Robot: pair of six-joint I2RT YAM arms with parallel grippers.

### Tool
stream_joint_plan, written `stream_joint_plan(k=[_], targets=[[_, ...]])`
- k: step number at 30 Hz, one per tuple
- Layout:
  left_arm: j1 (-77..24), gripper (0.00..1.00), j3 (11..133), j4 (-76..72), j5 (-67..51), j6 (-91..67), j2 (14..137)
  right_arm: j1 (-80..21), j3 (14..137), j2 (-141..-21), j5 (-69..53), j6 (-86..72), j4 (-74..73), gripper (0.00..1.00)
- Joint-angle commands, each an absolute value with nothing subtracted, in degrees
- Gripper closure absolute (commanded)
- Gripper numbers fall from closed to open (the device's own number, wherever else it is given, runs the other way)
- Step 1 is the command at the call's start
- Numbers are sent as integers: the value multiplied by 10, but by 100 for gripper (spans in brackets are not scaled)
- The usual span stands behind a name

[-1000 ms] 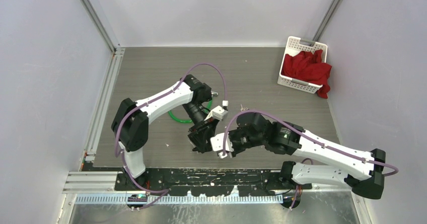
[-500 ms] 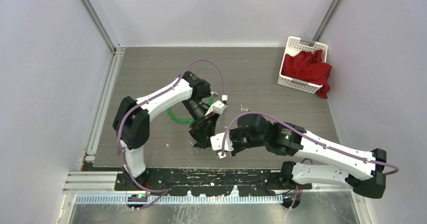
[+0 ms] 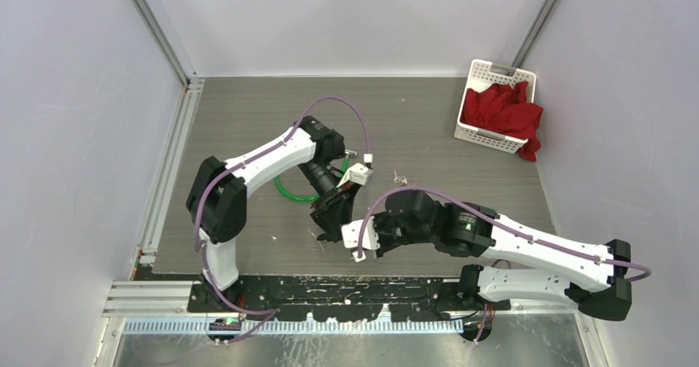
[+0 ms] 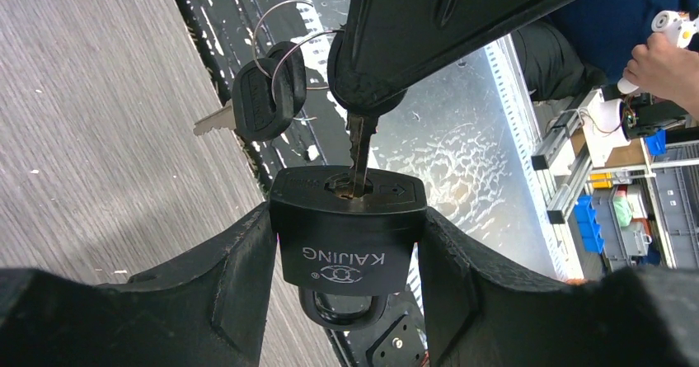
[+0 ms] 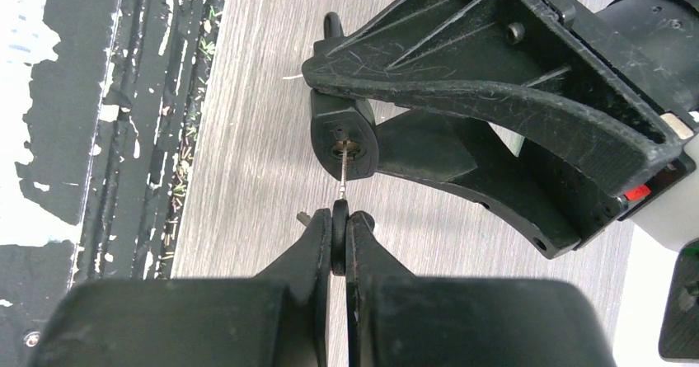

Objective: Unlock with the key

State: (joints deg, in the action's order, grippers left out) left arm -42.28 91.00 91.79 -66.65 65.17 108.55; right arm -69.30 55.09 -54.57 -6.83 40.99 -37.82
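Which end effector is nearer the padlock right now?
Left. The left end effector clamps the padlock on both sides. The right end effector stands just off it, pinching the key inserted in its top.

Left gripper (image 3: 330, 221): tip to tip with right gripper (image 3: 348, 232).
Green loop (image 3: 287, 194): just behind and left of the left gripper.
White basket (image 3: 493, 71): well right of both grippers, holding red cloth (image 3: 503, 111).

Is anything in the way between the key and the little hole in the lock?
No, nothing visible is in the way. The key, pinched by the right gripper, already has its tip in the keyhole of the padlock, which the left gripper holds. The spare keys hang off to one side.
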Motion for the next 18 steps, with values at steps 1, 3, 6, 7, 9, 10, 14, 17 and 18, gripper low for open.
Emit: stream_joint_plan(k=[1, 3, 6, 7, 9, 10, 14, 17, 18], targets=[[-424, 100, 939, 1018, -772, 645, 1071, -704, 572, -562, -61, 392, -376, 99], [-423, 100, 938, 1018, -772, 648, 1070, -705, 572, -562, -58, 389, -382, 99], [-423, 100, 935, 1018, -775, 651, 1068, -706, 570, -562, -58, 378, -375, 99], [-423, 100, 936, 1018, -776, 652, 1068, -707, 570, -562, -59, 374, -370, 99], [-423, 100, 938, 1018, -782, 653, 1069, -710, 568, -565, -61, 367, -354, 99], [-423, 100, 940, 1018, -786, 653, 1071, -713, 566, -567, -62, 365, -343, 99], [-420, 100, 947, 1018, -800, 651, 1070, -722, 546, -571, -59, 350, -310, 99], [-420, 100, 947, 1018, -804, 651, 1065, -724, 531, -562, -52, 326, -291, 99], [-420, 100, 948, 1018, -805, 649, 1064, -724, 527, -557, -51, 318, -285, 99]])
